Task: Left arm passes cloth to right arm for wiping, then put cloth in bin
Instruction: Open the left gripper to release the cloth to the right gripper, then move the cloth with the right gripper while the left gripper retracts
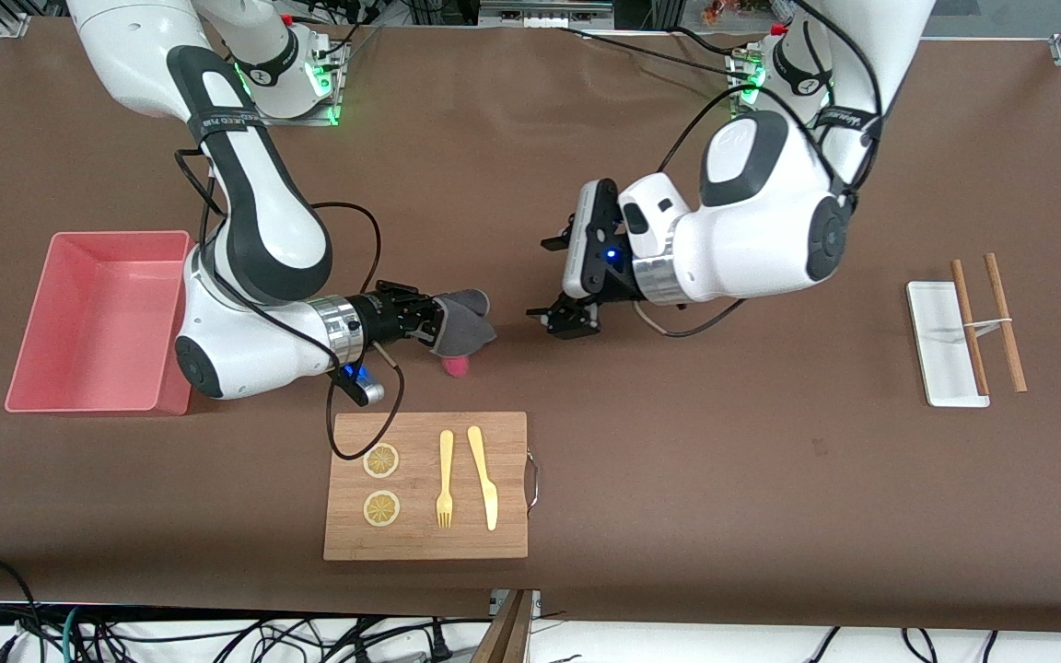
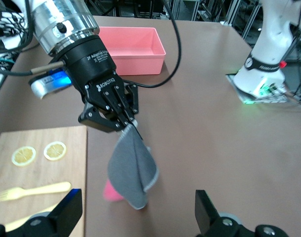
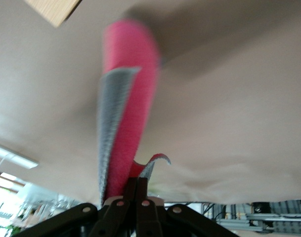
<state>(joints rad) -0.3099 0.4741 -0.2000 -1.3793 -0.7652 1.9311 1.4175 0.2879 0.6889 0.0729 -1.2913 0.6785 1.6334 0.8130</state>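
cutting board [image 1: 426, 486] bearing fork [image 1: 445, 479], knife [image 1: 483, 476], lemon slices [image 1: 381, 460].

Cloth [image 1: 462, 324]: dark grey face outward, red-pink face showing at its lower tip, centre of front frame; right wrist view shows a pink fold edged in grey. Bin [image 1: 102, 318]: salmon pink, left of frame. Tabletop [image 1: 724, 442]: plain brown. Cutting board [image 1: 426, 539]: light wood grain, lower centre, with two yellow lemon slices [image 1: 381, 483], pale yellow fork [image 1: 445, 479] and knife [image 1: 483, 477]. Tray [image 1: 940, 343]: white, right of frame; chopsticks [image 1: 986, 322]: brown wood. Arms white and black, black jaws.
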